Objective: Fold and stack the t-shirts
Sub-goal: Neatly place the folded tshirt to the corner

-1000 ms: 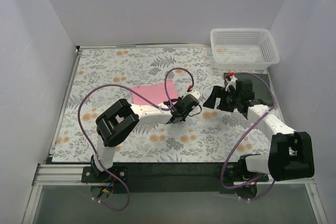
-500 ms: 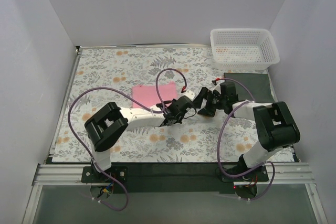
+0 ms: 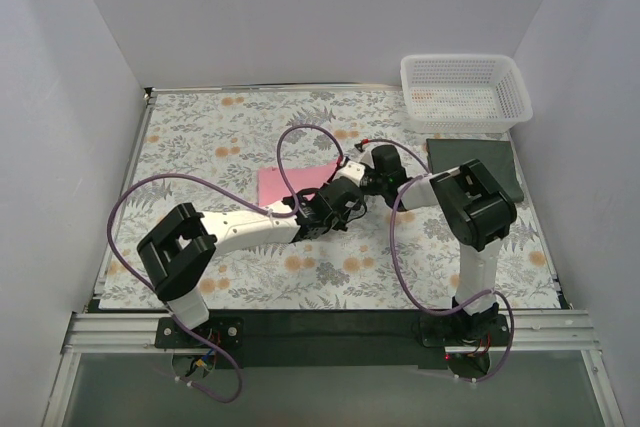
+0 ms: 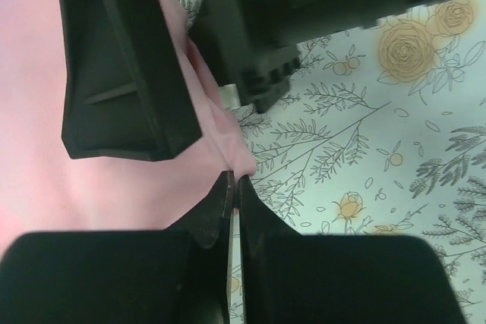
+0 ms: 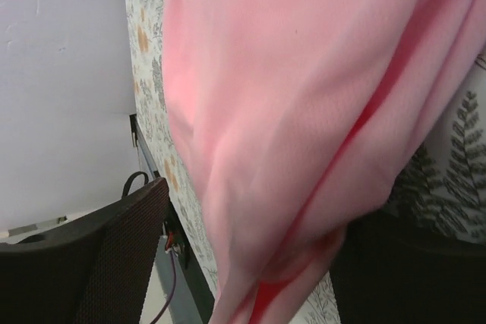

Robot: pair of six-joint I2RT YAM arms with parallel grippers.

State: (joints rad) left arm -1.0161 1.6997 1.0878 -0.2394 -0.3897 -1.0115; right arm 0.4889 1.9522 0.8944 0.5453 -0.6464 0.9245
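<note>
R tool (image 5: 250, 263) reached pink tee (image 3: 285, 185); L tool (image 4: 231, 187) pinches it.

A cloth (image 3: 220, 137) is spread over the table. The middle tee (image 3: 288, 187) is laid on it at frame centre. The right tee (image 3: 482, 150) is laid at the right edge, just below the basket (image 3: 460, 58), which is set in the upper right corner. The left gripper (image 3: 340, 207) and right gripper (image 3: 360, 180) are met at the middle tee's right edge, well left of the right tee.
</note>
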